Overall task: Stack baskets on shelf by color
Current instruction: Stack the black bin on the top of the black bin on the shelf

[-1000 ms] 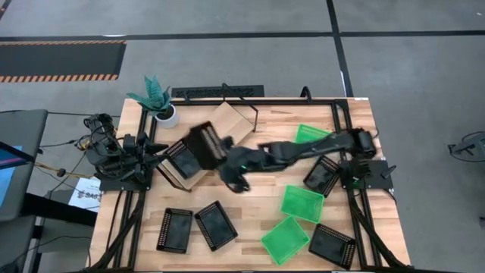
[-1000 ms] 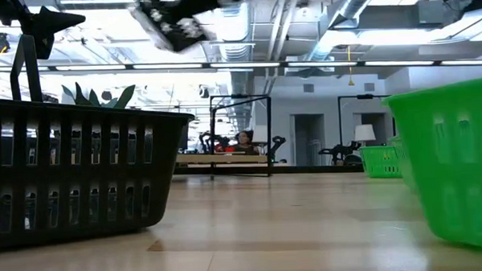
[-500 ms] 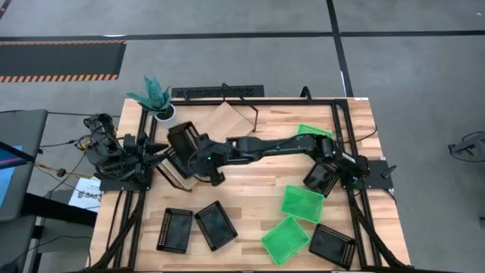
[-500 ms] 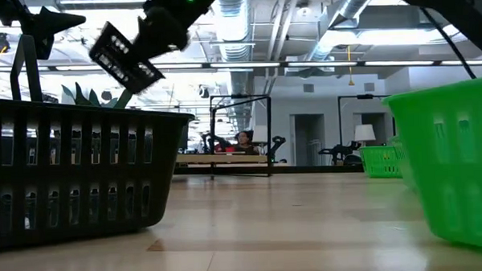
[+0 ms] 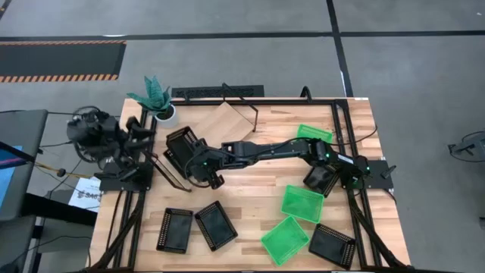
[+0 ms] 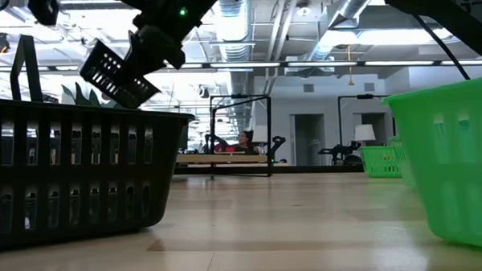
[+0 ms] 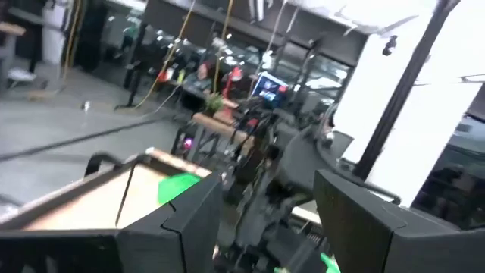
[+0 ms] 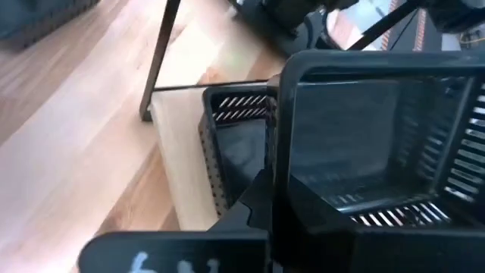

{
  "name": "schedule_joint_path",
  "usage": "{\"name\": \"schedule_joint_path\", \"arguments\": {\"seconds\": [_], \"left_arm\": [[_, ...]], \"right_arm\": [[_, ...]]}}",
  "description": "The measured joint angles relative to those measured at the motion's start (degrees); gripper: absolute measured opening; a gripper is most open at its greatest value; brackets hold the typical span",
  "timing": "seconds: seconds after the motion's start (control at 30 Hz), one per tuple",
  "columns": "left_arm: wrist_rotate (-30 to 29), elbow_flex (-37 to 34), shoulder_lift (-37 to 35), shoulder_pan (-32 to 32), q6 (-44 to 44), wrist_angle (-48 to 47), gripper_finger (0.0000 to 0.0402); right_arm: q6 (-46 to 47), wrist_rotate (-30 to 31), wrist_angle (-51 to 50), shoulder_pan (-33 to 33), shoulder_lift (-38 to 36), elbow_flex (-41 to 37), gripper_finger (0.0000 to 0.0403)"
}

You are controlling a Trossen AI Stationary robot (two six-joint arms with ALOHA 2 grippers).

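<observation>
- Right gripper has come down a little near the left end of the shelf, carrying a black basket pinched by its rim between nearly shut fingers.
- That carried basket now hangs tilted just above another black basket already lying on the shelf board, so black looks about to land on black.
- Left gripper has pulled up and back to the table's left edge, fingers spread and holding nothing.
- On the tabletop, black baskets and green baskets wait unsorted, so most of the job remains.
- High view gives the whole layout, but the two black baskets blur into one dark patch there.
- Right wrist view separates them: the held one close, the resting one beyond, on pale wood.
- Low view shows the carried basket airborne and slanted, above a near black basket.
</observation>
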Motion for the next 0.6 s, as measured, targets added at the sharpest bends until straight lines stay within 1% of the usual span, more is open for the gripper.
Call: {"name": "schedule_joint_path", "arguments": {"seconds": [0.1,0.23,0.37,0.6], "left_arm": [[0.0,2.6,0.0,0.0,3.53,-0.27,0.0199],[-1.33,3.74,0.0,0.0,5.71,-0.43,0.0199],[-1.33,3.76,0.0,0.0,5.64,-1.36,0.0198],[-1.29,3.74,0.0,0.0,2.72,-5.14,0.0198]], "right_arm": [[0.06,-0.04,0.05,0.11,0.0,0.0,0.0022],[-0.23,-0.01,0.18,0.14,0.03,0.0,0.0038],[-0.3,0.0,0.29,-0.14,0.03,0.0,0.0058],[-1.79,0.18,0.42,-0.58,0.03,0.0,0.0091]]}}
